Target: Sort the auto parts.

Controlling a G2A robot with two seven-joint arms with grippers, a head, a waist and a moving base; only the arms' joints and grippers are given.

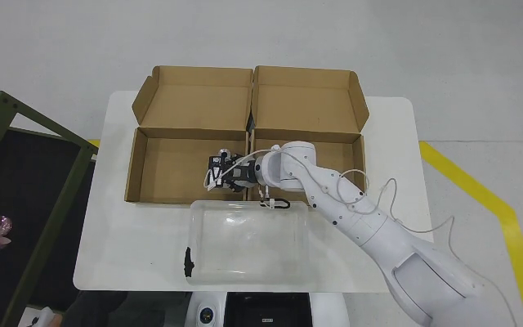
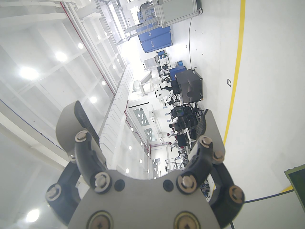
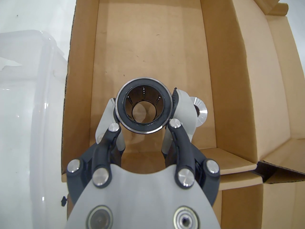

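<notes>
**Right arm holds a bearing over the left box**

The right gripper (image 3: pixel 144 107) is clamped on a black ring-shaped bearing (image 3: pixel 144 82), one finger pressed against each side of it. The bearing is a short hollow tube, and the right wrist view looks straight down its bore. It hangs above the brown floor of the left cardboard box (image 1: pixel 136 163), near the wall shared with the neighbouring box and clear of the floor. A shiny silver disc (image 3: pixel 200 110) shows just behind one finger; it cannot be told whether it lies on the box floor.

In the top view the arm stretches across the right cardboard box (image 1: pixel 357 159) to reach the left one. Both boxes stand side by side on the white table (image 1: pixel 106 229) with their lids folded back. A clear plastic bin (image 1: pixel 245 204) sits just in front of them, and a small black piece (image 1: pixel 187 263) rests at its edge.

The left gripper (image 2: pixel 141 110) points up into the hall, its jaws spread wide with nothing between them.
</notes>
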